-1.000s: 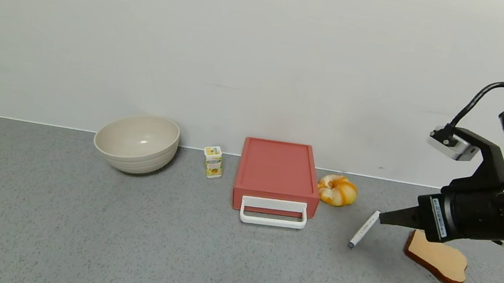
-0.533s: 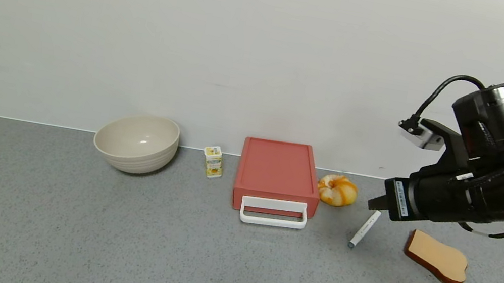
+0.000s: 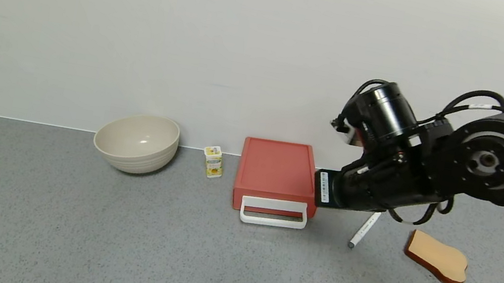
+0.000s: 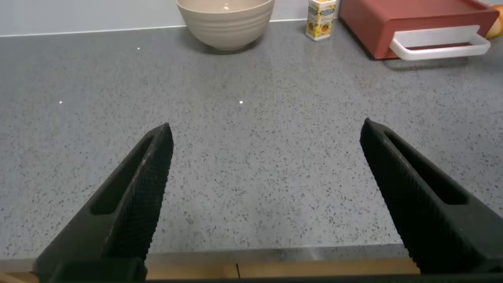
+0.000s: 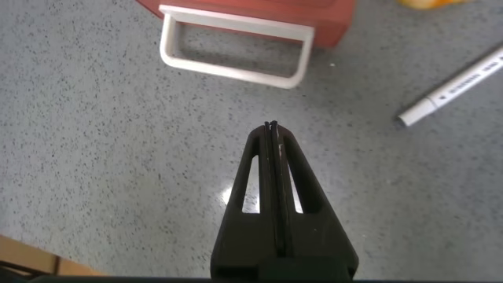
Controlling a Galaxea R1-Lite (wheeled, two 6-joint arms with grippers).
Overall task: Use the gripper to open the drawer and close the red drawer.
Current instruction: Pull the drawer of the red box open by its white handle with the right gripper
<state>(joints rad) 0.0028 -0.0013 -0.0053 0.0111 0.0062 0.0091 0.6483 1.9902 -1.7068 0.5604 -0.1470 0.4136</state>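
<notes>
The dusty-red drawer [image 3: 277, 169] sits against the back wall with its tray pushed in and its white loop handle [image 3: 274, 212] facing me. My right gripper [image 3: 317, 189] hangs just off the drawer's right front corner. In the right wrist view its fingers [image 5: 272, 127] are shut on nothing, over bare table a short way in front of the handle [image 5: 236, 51]. My left gripper [image 4: 267, 137] is open and empty, well above the table's near edge, far from the drawer [image 4: 409, 20].
A beige bowl [image 3: 136, 142] and a small yellow carton [image 3: 213, 161] stand left of the drawer. A white marker [image 3: 364, 230] and a bread slice [image 3: 437, 257] lie to its right, under the right arm. The table is grey and speckled.
My right arm has swung left from the table's right side to the drawer's right front corner. It now hides the orange doughnut. The drawer has not moved.
</notes>
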